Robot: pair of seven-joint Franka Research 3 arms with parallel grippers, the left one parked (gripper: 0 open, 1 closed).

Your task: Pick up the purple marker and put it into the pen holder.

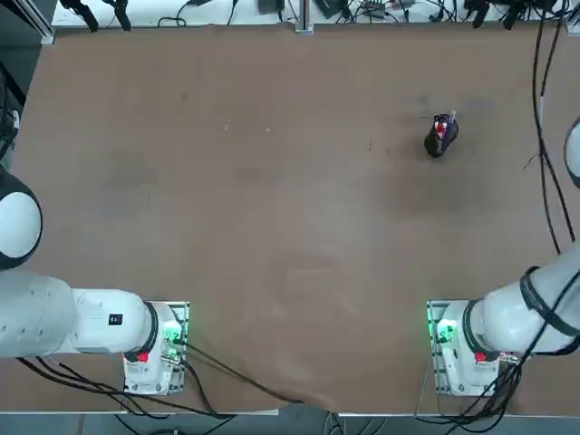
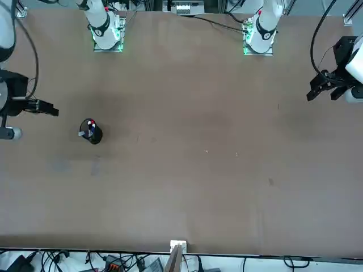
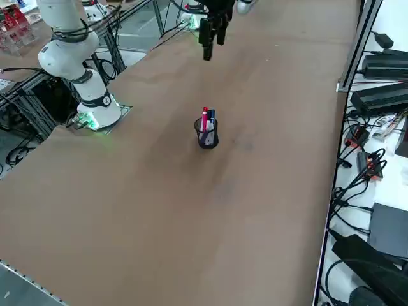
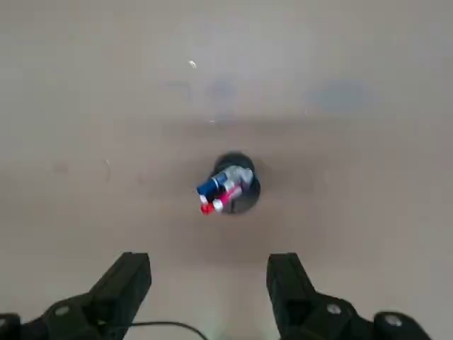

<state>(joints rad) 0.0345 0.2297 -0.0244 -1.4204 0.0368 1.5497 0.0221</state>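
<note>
The pen holder (image 4: 239, 185) is a small black cup standing on the brown table (image 4: 354, 106), at the far right in the top view (image 1: 440, 139). The purple marker (image 4: 214, 186) stands inside it, its bluish-violet end sticking out above the rim, next to a red pen (image 4: 215, 203). Both sticks also show in the right side view, the purple marker (image 3: 212, 117) beside the red pen (image 3: 204, 118). My right gripper (image 4: 209, 283) hangs open and empty high above the table, set back from the holder. In the front view the right gripper (image 2: 52, 109) is beside the pen holder (image 2: 92, 132), apart from it.
Cables (image 1: 548, 154) run over the table's right edge in the top view. Power bricks and wiring (image 3: 376, 70) lie beyond the rail (image 3: 347, 57) at the table's far side. The right arm's base (image 1: 462, 349) sits at the near edge.
</note>
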